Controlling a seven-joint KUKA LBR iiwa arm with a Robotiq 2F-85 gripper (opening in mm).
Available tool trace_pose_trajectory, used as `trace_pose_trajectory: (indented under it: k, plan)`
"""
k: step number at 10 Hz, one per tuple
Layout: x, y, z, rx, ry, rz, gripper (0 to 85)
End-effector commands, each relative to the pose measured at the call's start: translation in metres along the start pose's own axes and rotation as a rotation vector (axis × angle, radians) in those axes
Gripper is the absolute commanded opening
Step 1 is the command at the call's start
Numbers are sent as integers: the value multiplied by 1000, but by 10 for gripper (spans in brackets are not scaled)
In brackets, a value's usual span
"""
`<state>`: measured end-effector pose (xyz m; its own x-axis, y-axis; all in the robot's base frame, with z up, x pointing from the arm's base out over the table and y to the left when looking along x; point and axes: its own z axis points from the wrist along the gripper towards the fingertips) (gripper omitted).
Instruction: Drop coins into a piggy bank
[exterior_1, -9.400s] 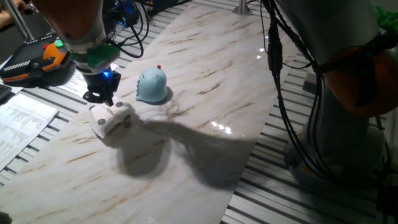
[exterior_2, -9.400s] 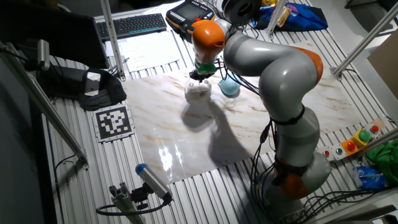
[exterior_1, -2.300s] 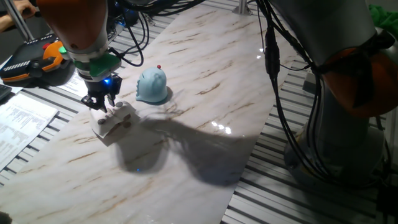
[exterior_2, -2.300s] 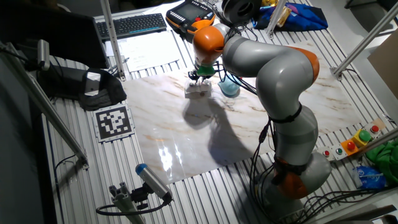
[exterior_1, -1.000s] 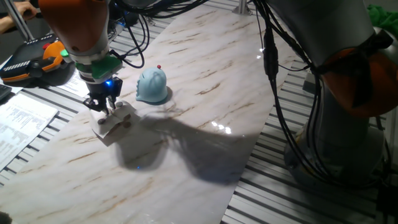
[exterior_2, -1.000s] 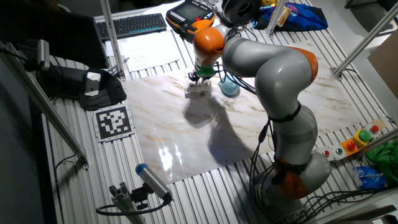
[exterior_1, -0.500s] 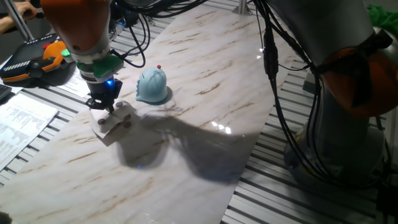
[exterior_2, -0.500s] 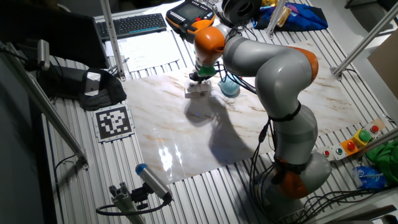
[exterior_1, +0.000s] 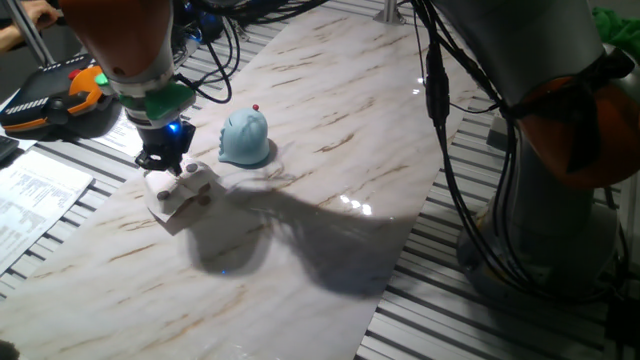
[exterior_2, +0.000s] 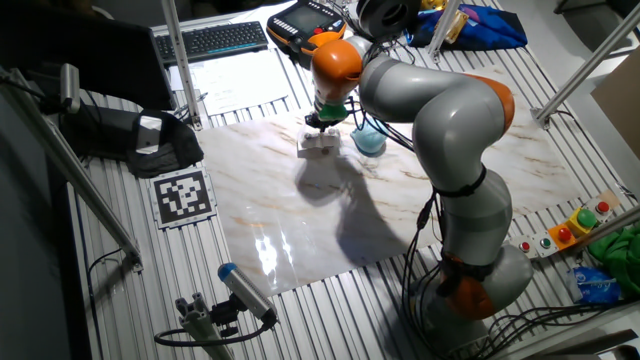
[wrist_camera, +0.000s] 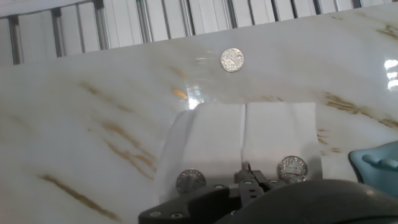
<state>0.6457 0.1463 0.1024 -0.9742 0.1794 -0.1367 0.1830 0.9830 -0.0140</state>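
Fingers (wrist_camera: 247, 176) nearly closed over white block (wrist_camera: 244, 143), grip on anything unclear. Coins (wrist_camera: 291, 168) in slots; another at 12 o'clock on worktop (wrist_camera: 93, 124). Piggy bank (exterior_1: 244, 137) at 3 o'clock. Weak pinch risks dropping coin.

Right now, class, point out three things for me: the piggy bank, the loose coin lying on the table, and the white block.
piggy bank (exterior_1: 244, 138), one fixed view, middle of the blue dome.
loose coin (wrist_camera: 232, 60), hand view, centre of its face.
white block (wrist_camera: 242, 143), hand view, bare top surface.

White marble veined in tan is seen on the table (exterior_1: 330, 120); the piggy bank (exterior_1: 244, 138) is light blue (red knob), the coins (wrist_camera: 232, 60) silvery.
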Motion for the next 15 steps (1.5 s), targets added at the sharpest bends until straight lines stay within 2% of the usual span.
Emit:
trace_pose_trajectory:
  k: [1,4,5,8,10,15]
  plan:
    - [-2,0,-6,0,3,6,0]
    - [-10,-7,-44,13,24,20,0]
    - [-11,-12,-52,16,28,32,0]
    - [-20,-40,-74,50,62,107,0]
    - [-14,-54,-76,73,59,162,0]
    - [-2,-79,-68,100,54,247,0]
